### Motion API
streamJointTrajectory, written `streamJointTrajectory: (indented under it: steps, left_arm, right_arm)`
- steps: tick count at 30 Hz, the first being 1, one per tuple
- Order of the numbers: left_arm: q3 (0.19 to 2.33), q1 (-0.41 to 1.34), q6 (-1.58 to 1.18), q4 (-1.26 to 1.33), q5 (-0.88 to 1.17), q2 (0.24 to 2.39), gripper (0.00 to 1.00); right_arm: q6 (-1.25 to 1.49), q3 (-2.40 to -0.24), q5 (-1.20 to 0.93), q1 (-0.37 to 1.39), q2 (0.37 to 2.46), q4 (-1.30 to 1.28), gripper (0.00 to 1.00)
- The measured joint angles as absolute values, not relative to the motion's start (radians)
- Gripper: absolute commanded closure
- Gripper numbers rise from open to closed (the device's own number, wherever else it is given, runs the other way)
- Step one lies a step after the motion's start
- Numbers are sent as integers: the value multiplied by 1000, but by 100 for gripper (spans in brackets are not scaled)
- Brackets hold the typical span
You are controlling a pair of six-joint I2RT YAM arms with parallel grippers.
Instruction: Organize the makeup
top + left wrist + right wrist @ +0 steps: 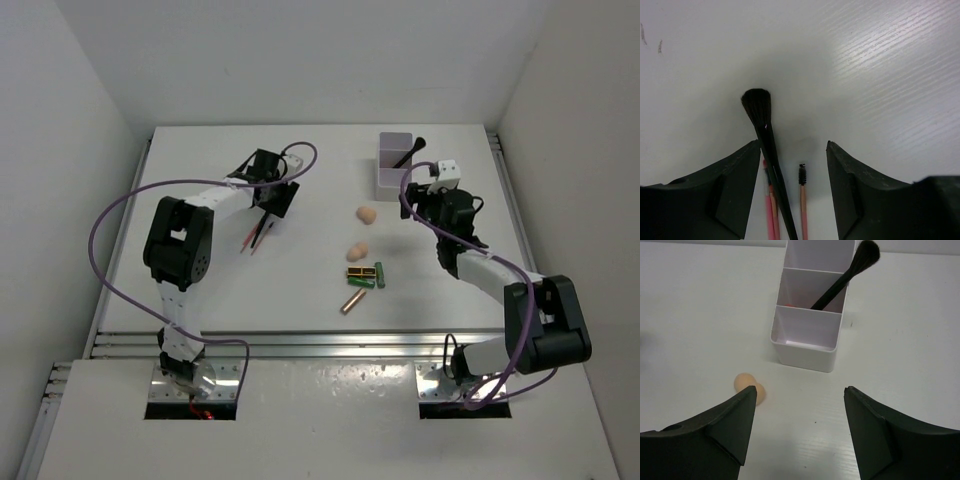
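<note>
Brush and pink pencils lie between the spread jaws of the left gripper; we see the right gripper likewise released, facing the white box, with a peach sponge near it.

Two peach sponges; four short tubes; two black-handled brushes; one white box.

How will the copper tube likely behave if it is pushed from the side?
The copper tube looks cylindrical and lies on its side on the smooth table, so it would probably roll. It appears short and rigid, so it is likely light and unbending.
</note>
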State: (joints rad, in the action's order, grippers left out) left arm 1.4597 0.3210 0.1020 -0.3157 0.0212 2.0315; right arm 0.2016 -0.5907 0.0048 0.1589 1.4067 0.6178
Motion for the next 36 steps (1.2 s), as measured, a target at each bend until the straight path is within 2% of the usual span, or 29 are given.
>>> streamJointTrajectory:
  steps: [5,15,24,30,36]
  left_arm:
    - [1493,315,86,-328,19,2057,44]
    - [1528,258,57,-334,27,2112,45]
    - [1534,259,64,-336,62,2139,65]
    - [1544,259,55,-335,76,2147,74]
    - [1566,259,17,-336,85,2160,89]
  right_arm:
    - [201,-576,-9,152,1399,617,29]
    - [189,-572,-35,152,1398,617,29]
    - [182,-566,-37,152,1381,612,30]
    - [170,-558,-29,152,1347,599,30]
    - [154,-553,-26,152,1326,588,30]
